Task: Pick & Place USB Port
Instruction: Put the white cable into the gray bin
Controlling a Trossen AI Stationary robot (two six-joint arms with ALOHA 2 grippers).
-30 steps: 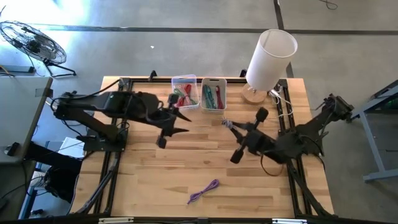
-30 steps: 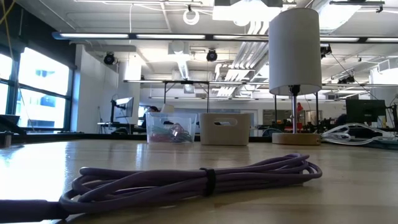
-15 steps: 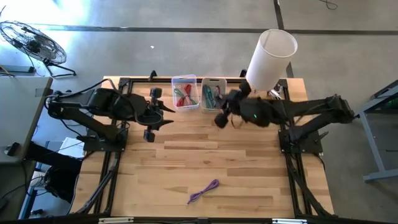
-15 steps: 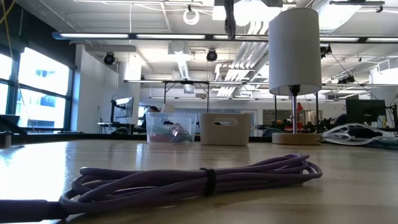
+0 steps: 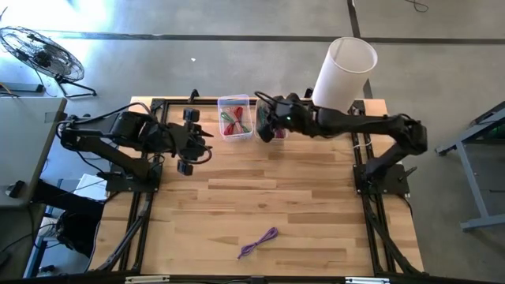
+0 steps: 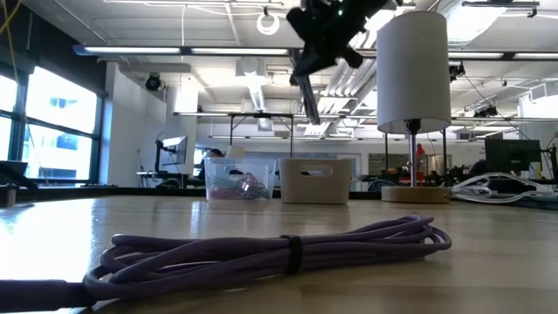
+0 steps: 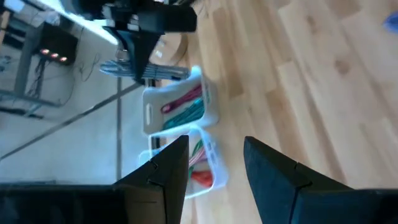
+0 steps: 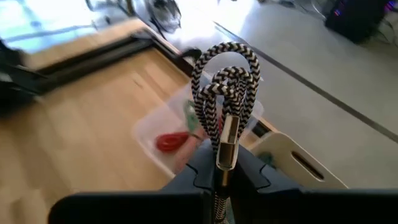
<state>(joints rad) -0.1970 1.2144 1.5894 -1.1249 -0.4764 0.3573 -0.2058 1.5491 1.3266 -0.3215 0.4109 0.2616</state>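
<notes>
Two bins stood side by side at the far edge of the wooden table: a clear bin holding red and green cables and, just beside it toward the lamp, a white bin with more coloured cables. The right gripper hung in the air over the white bin, its jaws clamped on a black-and-white braided cable; the wrist view showed the cable's loops bunched above the fingers and its metal plug pinched between them, with both bins lying below. From table height the same gripper appeared high above the bins, the cable dangling from it. The lamp's tall white shade stood close beside the right arm, on the side away from the clear bin, its round base resting on the table's far corner. The left gripper waited near the clear bin, on the side away from the lamp, jaws parted and holding nothing. A coiled purple cable lay well apart from the bins, near the front edge of the table. A fan stood on the floor beyond the table's left corner.
</notes>
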